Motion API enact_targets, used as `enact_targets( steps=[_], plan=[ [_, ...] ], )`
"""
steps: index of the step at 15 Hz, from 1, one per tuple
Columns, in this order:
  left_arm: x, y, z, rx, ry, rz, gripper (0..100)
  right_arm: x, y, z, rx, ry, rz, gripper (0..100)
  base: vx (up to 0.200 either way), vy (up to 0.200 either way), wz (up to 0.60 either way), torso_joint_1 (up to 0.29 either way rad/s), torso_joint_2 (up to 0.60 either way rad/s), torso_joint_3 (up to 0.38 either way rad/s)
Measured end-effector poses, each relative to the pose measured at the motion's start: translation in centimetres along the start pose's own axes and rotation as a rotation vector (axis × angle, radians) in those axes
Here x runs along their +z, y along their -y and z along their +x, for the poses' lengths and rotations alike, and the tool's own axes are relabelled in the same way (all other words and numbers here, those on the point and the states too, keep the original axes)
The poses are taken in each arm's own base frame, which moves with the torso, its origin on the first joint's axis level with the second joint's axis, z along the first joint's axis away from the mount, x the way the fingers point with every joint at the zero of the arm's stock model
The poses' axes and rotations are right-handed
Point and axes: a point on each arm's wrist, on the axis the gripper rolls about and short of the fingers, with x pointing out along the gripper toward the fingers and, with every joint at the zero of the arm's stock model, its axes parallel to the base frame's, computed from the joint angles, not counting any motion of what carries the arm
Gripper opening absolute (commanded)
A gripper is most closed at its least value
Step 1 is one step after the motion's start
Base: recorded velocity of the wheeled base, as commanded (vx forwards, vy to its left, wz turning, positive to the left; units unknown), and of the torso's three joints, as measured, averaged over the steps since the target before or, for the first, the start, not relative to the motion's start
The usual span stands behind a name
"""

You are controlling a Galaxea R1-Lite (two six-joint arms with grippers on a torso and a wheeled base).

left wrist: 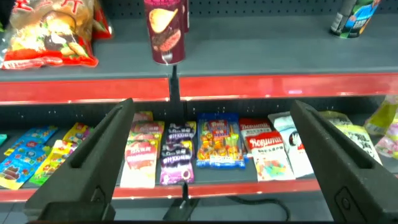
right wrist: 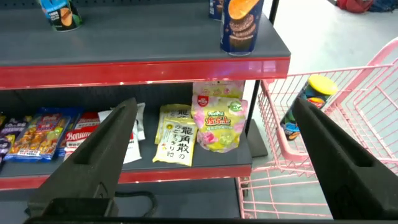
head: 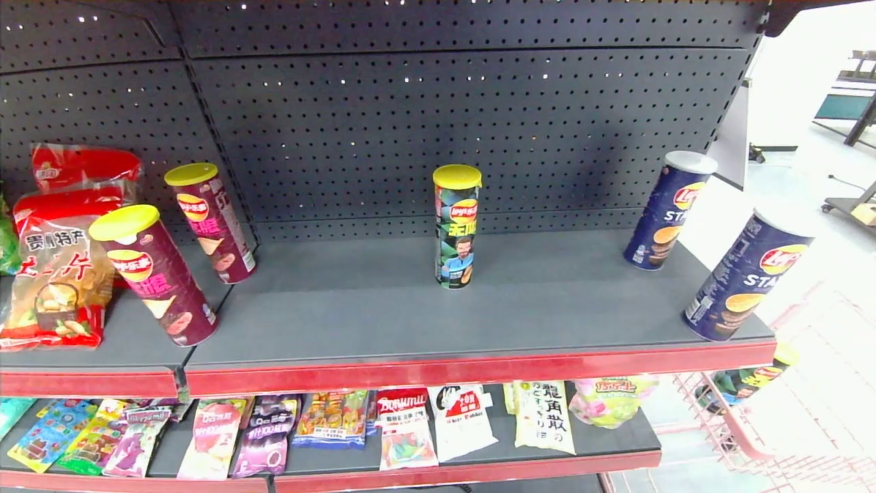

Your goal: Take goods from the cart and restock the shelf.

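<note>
Chip can point(right wrist: 309, 107), yellow lid, sits in pink cart point(right wrist: 373, 118), right of the shelf point(head: 479, 366). My right gripper point(right wrist: 214, 165) and left gripper point(left wrist: 211, 165) are both spread wide, empty. Can looks light, stiff and smooth, probably slippery. I'd take it mid-body, not by the lid.

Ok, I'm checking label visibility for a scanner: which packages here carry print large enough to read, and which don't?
Blue cans: large logo and white lettering, readable.
Purple cans: logo and big characters, readable.
Middle can: logo readable, small print blurred.
Red chip bag: big characters readable.
Lower-shelf packets: some titles readable, fine print too small.
Red shelf edge: no tags or numbers.
</note>
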Motion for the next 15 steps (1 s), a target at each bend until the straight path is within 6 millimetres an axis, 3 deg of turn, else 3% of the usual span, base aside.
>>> enact_targets(
  steps=[15],
  plan=[
    [0.0,0.0,0.0,0.0,0.0,-0.001,100,0.0,-0.01,0.0,0.003,0.0,-0.002,100,0.0,-0.2,0.0,0.006,0.01,0.001]
  ],
)
